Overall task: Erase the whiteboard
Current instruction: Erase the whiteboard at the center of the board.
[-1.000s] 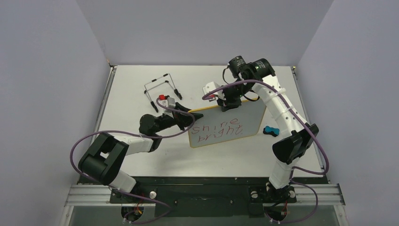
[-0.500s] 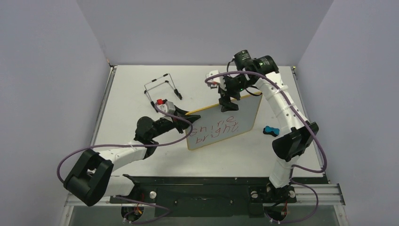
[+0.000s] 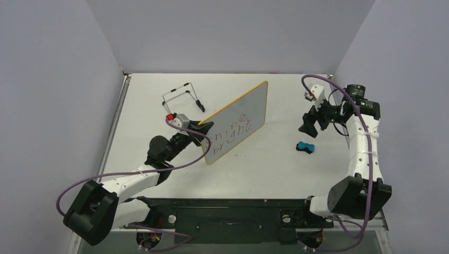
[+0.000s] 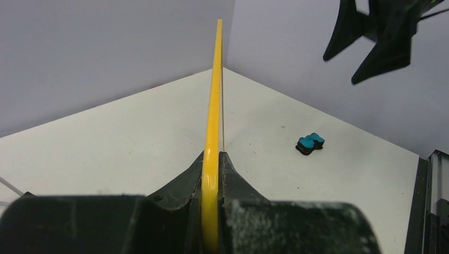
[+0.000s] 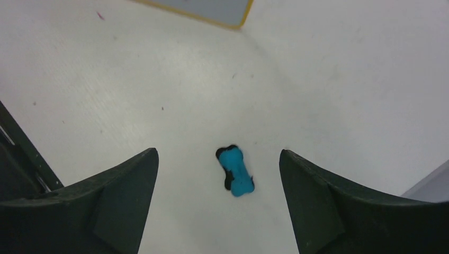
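Observation:
The whiteboard (image 3: pixel 238 123), white with a yellow frame and red handwriting, stands tilted up near the table's middle. My left gripper (image 3: pixel 204 128) is shut on its upper left corner. In the left wrist view the yellow frame (image 4: pixel 214 95) runs edge-on up from between the closed fingers of that gripper (image 4: pixel 213 156). My right gripper (image 3: pixel 311 123) hangs open at the right, apart from the board and above the small blue eraser (image 3: pixel 304 146). In the right wrist view the eraser (image 5: pixel 236 170) lies on the table between the spread fingers of that gripper (image 5: pixel 218 152), untouched. A corner of the whiteboard (image 5: pixel 212 10) shows at the top.
A thin silver wire stand (image 3: pixel 182 98) sits at the back left of the white table (image 3: pixel 159 132). Grey walls close in the back and both sides. The eraser (image 4: pixel 310 144) and the right gripper (image 4: pixel 370 47) also show in the left wrist view.
My right gripper let go of the whiteboard's top edge, opened, and swung right over the eraser. My left arm drew the board leftward and tipped it up steeper.

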